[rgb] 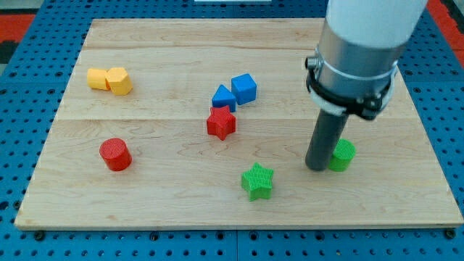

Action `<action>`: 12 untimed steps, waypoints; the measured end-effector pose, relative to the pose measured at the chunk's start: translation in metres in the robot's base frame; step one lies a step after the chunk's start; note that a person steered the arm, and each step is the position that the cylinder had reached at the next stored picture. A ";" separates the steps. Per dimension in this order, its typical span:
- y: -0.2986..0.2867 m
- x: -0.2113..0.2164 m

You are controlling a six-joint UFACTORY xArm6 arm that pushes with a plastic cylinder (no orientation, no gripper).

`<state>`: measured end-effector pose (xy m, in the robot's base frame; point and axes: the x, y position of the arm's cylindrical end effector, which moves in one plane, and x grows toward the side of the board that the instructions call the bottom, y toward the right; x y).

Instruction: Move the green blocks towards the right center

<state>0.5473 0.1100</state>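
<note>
The arm ends in a bare rod, so nothing is clasped or released; contact is made only by pressing sideways. My tip point(317, 167) is set down on the wooden board point(181, 43), touching or just beside the view's-left flank of the green cylinder point(342, 155), which stands at the view's right, a little below mid-height. Whether real contact is made cannot be told, since the rod covers that flank.

The green star point(257, 180) lies near, toward the view's left and slightly lower, apart from the cylinder and from the tip.

Both green blocks are judged to be light, stiff pieces with ribbed sides that should slide readily on the smooth wood. The cylinder is likely to roll off a push that is not aimed through its middle, so its flank opposite the goal is best met squarely. The star is expected to turn if one point alone is caught; a notch between two points is judged the steadier place to press.

Further off, a red star point(221, 122) sits under a blue triangular block point(223, 96) and a blue cube point(244, 88); a red cylinder point(115, 154) and two touching yellow blocks point(109, 79) lie at the view's left.

The arm's upper part is cut off by the view's top, and the cylinder's left edge is hidden.
</note>
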 end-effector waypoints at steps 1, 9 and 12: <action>0.023 0.027; -0.087 -0.021; -0.040 -0.051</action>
<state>0.4963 0.0702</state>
